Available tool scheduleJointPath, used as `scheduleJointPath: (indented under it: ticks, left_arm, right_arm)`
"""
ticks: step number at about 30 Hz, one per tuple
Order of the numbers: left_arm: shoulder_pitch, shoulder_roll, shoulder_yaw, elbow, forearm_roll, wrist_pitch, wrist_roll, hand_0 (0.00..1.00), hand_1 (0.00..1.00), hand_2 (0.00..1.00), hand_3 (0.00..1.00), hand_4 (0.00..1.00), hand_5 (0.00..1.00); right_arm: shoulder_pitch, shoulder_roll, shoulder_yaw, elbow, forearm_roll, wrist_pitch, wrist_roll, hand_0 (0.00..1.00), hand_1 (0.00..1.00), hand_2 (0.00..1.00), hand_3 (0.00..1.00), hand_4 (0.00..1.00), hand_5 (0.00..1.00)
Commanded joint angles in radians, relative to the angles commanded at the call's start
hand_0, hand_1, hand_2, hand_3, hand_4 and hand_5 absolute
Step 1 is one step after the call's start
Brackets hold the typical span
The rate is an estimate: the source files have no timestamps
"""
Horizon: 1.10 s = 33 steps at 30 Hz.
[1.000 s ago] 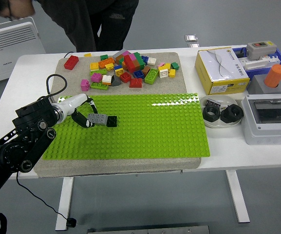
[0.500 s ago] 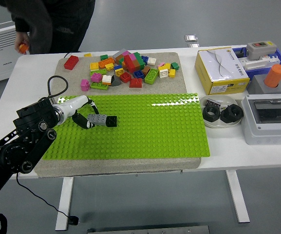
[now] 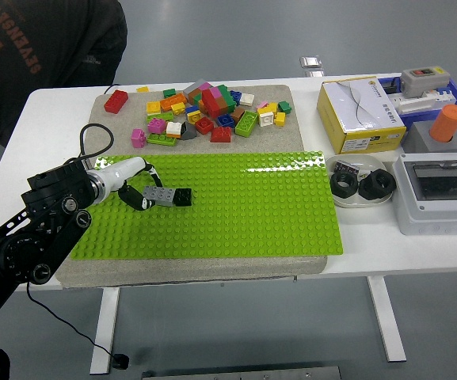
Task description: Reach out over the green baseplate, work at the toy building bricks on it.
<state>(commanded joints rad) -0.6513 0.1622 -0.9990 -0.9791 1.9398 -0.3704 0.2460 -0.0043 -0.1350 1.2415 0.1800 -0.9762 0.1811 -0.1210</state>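
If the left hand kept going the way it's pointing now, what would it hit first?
The left hand points right along the green baseplate, fingers on a grey brick with a black brick at its end. Beyond those the baseplate looks bare to its right edge.

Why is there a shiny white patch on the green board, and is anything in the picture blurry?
Head view: the white patch is glare from overhead light on the green board, along its far edge toward the right. The table things look sharp; only the person at the top left looks a little soft and dark. Shadows are faint.
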Motion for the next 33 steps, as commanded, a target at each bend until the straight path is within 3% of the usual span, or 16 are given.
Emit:
scheduleJointPath:
  ticks: [10,11,27,30,33]
  left_arm:
    - [0.000,-0.004,-0.002,-0.008,-0.003,0.000,0.006,0.998,0.998,0.998,0.592,0.730,0.002]
    - [0.000,-0.005,-0.002,-0.006,-0.004,0.001,0.007,0.998,0.998,0.998,0.687,0.875,0.087]
    - [0.008,-0.013,-0.017,0.007,-0.010,0.017,0.008,0.998,0.998,0.998,0.758,0.914,0.125]
    - [0.013,-0.011,-0.027,-0.011,-0.005,0.014,0.009,0.998,0.998,0.998,0.763,0.923,0.132]
    - [0.035,0.000,-0.056,-0.067,0.013,0.007,0.015,0.998,0.998,0.998,0.763,0.923,0.132]
  right_arm:
    - [0.003,0.001,0.000,0.000,0.002,0.000,0.000,0.690,0.644,0.793,0.929,0.916,0.998]
    - [0.003,0.001,0.000,0.000,0.002,0.000,0.000,0.690,0.643,0.792,0.927,0.917,0.998]
    - [0.003,0.002,0.000,0.000,0.001,0.000,0.000,0.691,0.642,0.792,0.925,0.917,0.998]
    - [0.002,0.003,0.000,0.000,0.002,-0.001,0.000,0.691,0.639,0.791,0.923,0.919,0.998]
    - [0.001,0.004,0.003,0.000,-0.001,-0.001,0.000,0.691,0.639,0.791,0.923,0.919,0.998]
